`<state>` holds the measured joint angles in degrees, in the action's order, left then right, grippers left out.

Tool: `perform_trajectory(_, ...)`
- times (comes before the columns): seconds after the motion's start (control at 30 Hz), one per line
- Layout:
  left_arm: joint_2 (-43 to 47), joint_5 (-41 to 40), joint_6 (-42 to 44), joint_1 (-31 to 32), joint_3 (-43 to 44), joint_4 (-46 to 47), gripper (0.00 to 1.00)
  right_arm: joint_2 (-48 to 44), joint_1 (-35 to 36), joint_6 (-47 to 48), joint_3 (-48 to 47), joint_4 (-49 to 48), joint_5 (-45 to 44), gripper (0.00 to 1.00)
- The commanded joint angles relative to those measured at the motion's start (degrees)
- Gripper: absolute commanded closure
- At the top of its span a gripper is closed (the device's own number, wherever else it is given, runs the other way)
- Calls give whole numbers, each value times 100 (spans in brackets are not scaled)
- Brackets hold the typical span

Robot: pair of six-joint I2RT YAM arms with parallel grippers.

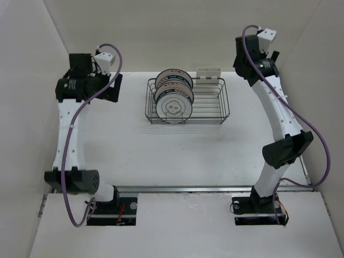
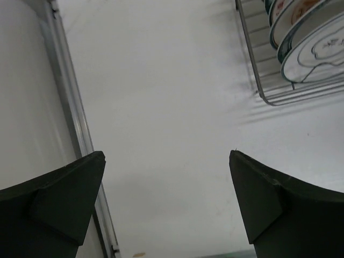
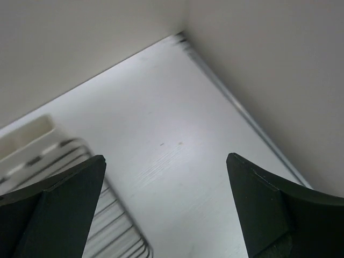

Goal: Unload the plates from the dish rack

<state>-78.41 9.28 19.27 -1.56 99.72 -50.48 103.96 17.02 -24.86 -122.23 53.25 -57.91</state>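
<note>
The dish rack [image 1: 212,107] of dark wire stands at the back middle of the table. Several plates stand upright in its left half. The front plate [image 1: 173,106] has a line drawing, and orange-patterned plates [image 1: 175,79] stand behind it. My left gripper [image 1: 114,88] is open and empty, left of the rack and apart from it. Its wrist view shows the gripper [image 2: 166,156] over bare table, with the rack's corner [image 2: 269,97] and the plates [image 2: 317,54] at the upper right. My right gripper [image 1: 242,63] is open and empty, right of the rack. In its own view it [image 3: 165,158] is above bare table.
A white open box sits at the rack's back rim and shows blurred in the right wrist view [image 3: 27,134]. The rack's right end [image 3: 107,226] is at that view's lower left. White walls close the table at back and sides, with a metal edge strip [image 2: 75,123] on the left.
</note>
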Motion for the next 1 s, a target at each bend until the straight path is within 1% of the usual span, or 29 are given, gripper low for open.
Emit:
perform_trajectory(0.0, -813, -389, 235, 384, 1100, -1920, 0, -341, 83, 1659, -459, -1062, 2814, 0)
perform_trajectory(0.03, -912, -470, 235, 576, 1224, -2113, 0, -411, 152, 1747, -407, -1158, 3873, 0)
perform_trajectory(0.1, -974, -532, 235, 788, 1287, -2115, 0, -657, 240, 1748, -127, -1597, 4680, 0)
perform_trajectory(0.13, -974, -602, 235, 1033, 1173, -2063, 0, -780, 328, 1835, 153, -1808, 5475, 0)
perform_trajectory(0.17, -974, -664, 235, 1166, 990, -1932, 0, -1016, 390, 2036, 791, -2210, 5866, 0)
perform_trajectory(0.2, -974, -664, 235, 1280, 927, -1878, 0, -1123, 460, 2099, 1111, -2388, 6166, 0)
perform_trajectory(0.23, -1044, -664, 183, 1394, 874, -1878, 0, -1211, 539, 2100, 1401, -2546, 6369, 4)
perform_trajectory(0.27, -1132, -664, 70, 1561, 873, -1808, 0, -1273, 688, 2100, 1909, -2670, 6667, 6)
perform_trajectory(0.3, -1193, -664, -19, 1563, 813, -1738, 0, -1325, 750, 2178, 2114, -2828, 6818, 8)
perform_trajectory(0.33, -1272, -664, -133, 1632, 812, -1737, 0, -1326, 803, 2266, 2264, -2829, 6976, 15)
perform_trajectory(0.37, -1456, -612, -360, 1633, 812, -1572, 0, -1256, 882, 2319, 2344, -2829, 7256, 18)
perform_trajectory(0.43, -1668, -664, -581, 1633, 873, -1395, 0, -949, 943, 2319, 2345, -2654, 7329, 26)
perform_trajectory(0.47, -1921, -734, -686, 1633, 873, -1316, 2, -835, 944, 2319, 2284, -2593, 7329, 32)
perform_trajectory(0.53, -2203, -734, -1003, 1633, 1118, -1166, 22, -441, 1066, 2372, 2134, -2470, 7233, 37)
perform_trajectory(0.57, -2361, -665, -1108, 1633, 1224, -1096, 31, -308, 1067, 2485, 2073, -2469, 7163, 43)
perform_trajectory(0.63, -2827, -603, -1380, 1633, 1426, -1026, 45, -36, 1198, 2573, 2011, -2469, 6952, 47)
perform_trajectory(0.67, -2968, -542, -1460, 1633, 1619, -1025, 45, 27, 1199, 2635, 2011, -2521, 6873, 47)
perform_trajectory(0.7, -3222, -472, -1530, 1633, 1690, -973, 47, 88, 1251, 2636, 2011, -2522, 6811, 48)
perform_trajectory(0.83, -3697, -471, -1725, 1633, 1962, -850, 47, 238, 1304, 2715, 2011, -2714, 6346, 48)
perform_trajectory(0.9, -3856, -418, -1725, 1633, 2068, -850, 47, 300, 1304, 2784, 2011, -2715, 6345, 48)
perform_trajectory(0.97, -4058, -470, -1725, 1633, 2130, -797, 51, 467, 1304, 2855, 1888, -2715, 6440, 48)
